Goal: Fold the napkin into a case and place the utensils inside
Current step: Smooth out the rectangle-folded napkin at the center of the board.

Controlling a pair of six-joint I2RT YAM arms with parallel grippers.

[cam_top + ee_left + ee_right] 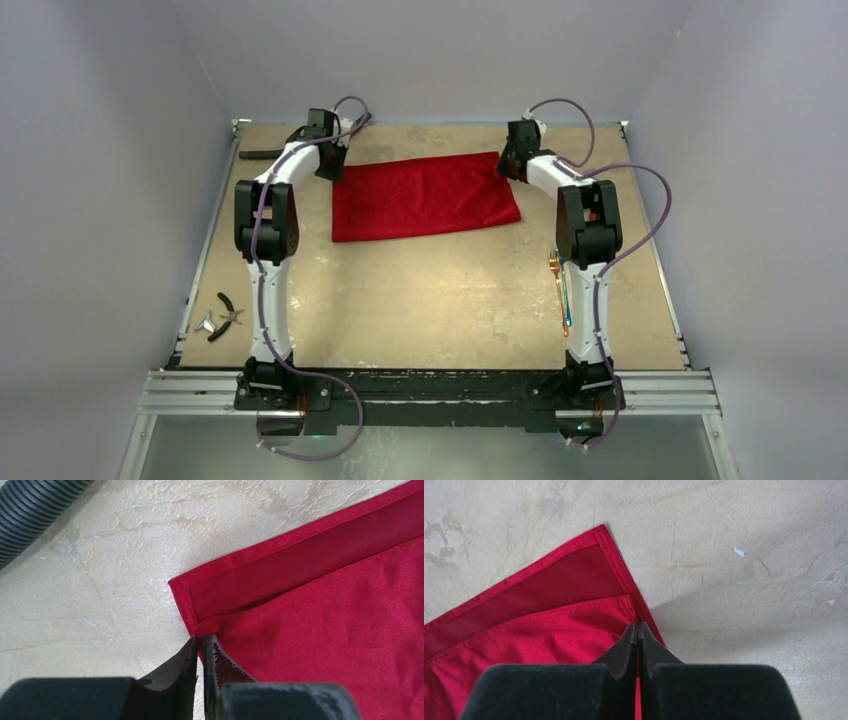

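Observation:
The red napkin lies folded in half at the far middle of the table, its top layer stopping short of the far hem. My left gripper sits at the napkin's far left corner. In the left wrist view its tips are nearly closed, pinching the top layer's corner of the napkin. My right gripper is at the far right corner. There, in the right wrist view, it is shut with red napkin between the fingers. The utensils, gold and blue, lie beside the right arm.
A black ribbed hose lies on the table just left of the napkin's corner. Pliers and a small metal piece rest near the table's left edge. Grey walls enclose the tan table on three sides.

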